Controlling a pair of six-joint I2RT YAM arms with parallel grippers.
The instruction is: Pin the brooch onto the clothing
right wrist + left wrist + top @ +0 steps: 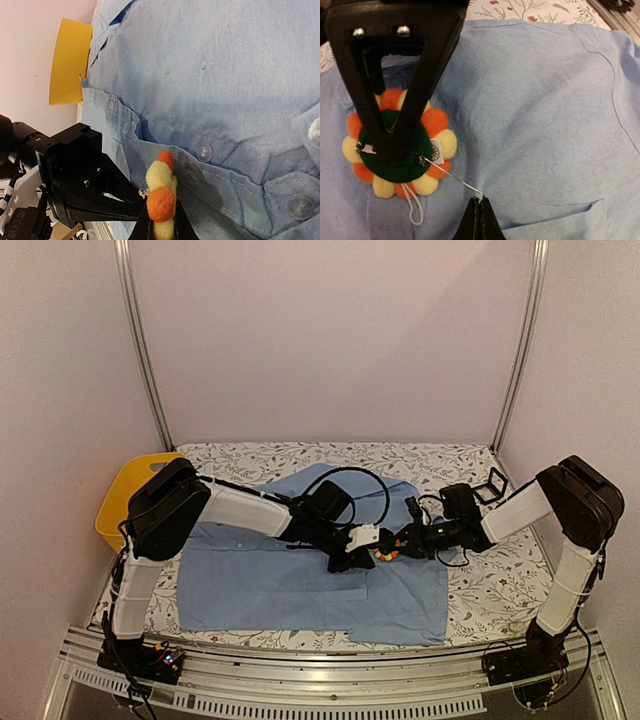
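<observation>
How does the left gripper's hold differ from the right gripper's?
The right gripper clamps the brooch by its padded body; the left gripper pinches only the tip of its open pin. The right gripper's jaws stand slightly apart around it; the left gripper's are fully shut. Both hold the same brooch over the shirt.

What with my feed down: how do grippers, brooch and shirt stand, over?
Right gripper shut on brooch. Left gripper shut at the open pin point. Pin looks not yet through the shirt. Nothing in the way.
</observation>
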